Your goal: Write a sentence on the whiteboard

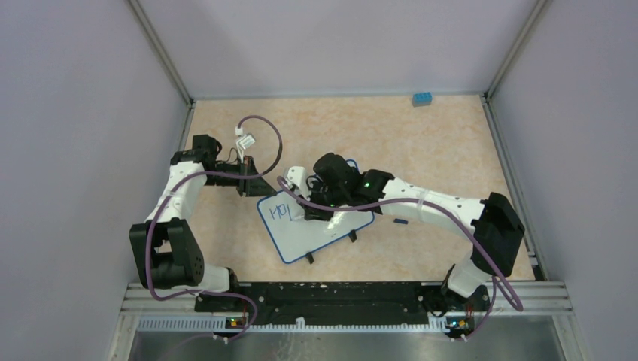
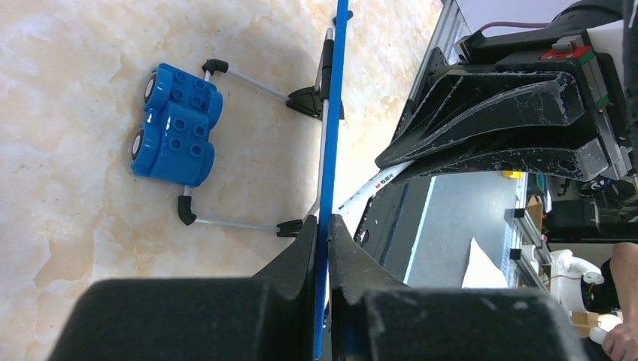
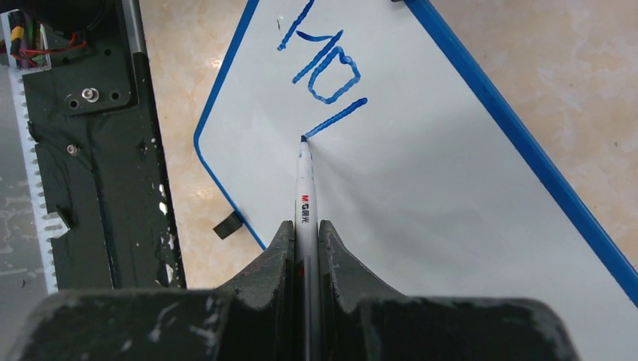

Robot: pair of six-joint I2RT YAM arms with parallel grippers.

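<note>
Our right end effector, bottom centre of its wrist frame, clamps the marker, tip touching the whiteboard mid-frame beneath the unfinished sentence. Left end effector grips it edgewise. We should press lightly and stroke steadily.

The whiteboard is glossy white with a thin blue rim and black clip feet. The sentence on it is blue marker strokes. The marker is white with red and black print and a dark tip. The desk is mottled peach-beige, like marble. 1 studded toy block is bright blue.
</note>
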